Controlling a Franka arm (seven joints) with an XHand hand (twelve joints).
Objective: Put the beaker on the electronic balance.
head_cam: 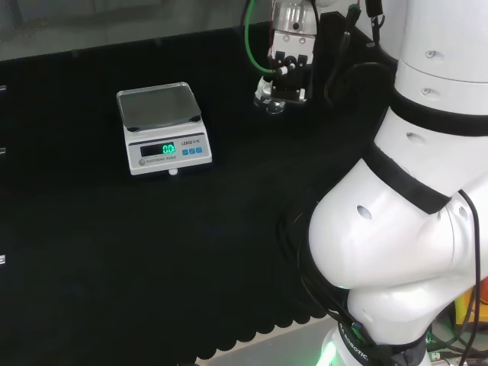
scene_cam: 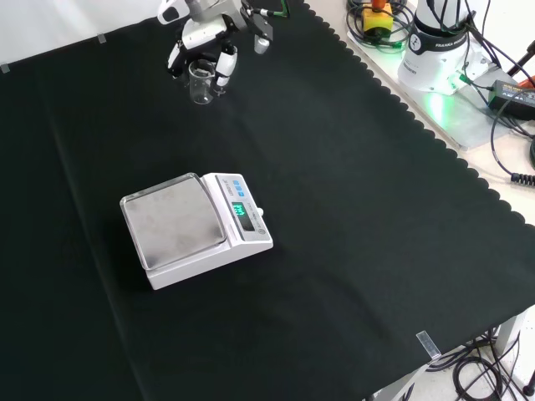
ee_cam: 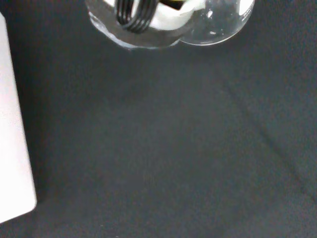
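One beaker stood upright within the hand's curled fingers, far back on the cloth in the front view; the balance lay well apart, nearer the camera.

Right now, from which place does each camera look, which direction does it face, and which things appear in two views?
Head view: behind and above the arm's base, looking over the white arm links at the bench; the hand is at the beaker.
Front view: in front of the arm, looking down on the black cloth; the hand enters from the top.
Wrist view: at the wrist, looking past the palm at the cloth; the beaker is close.
Shared: head and front views both show the electronic balance, beaker and hand.
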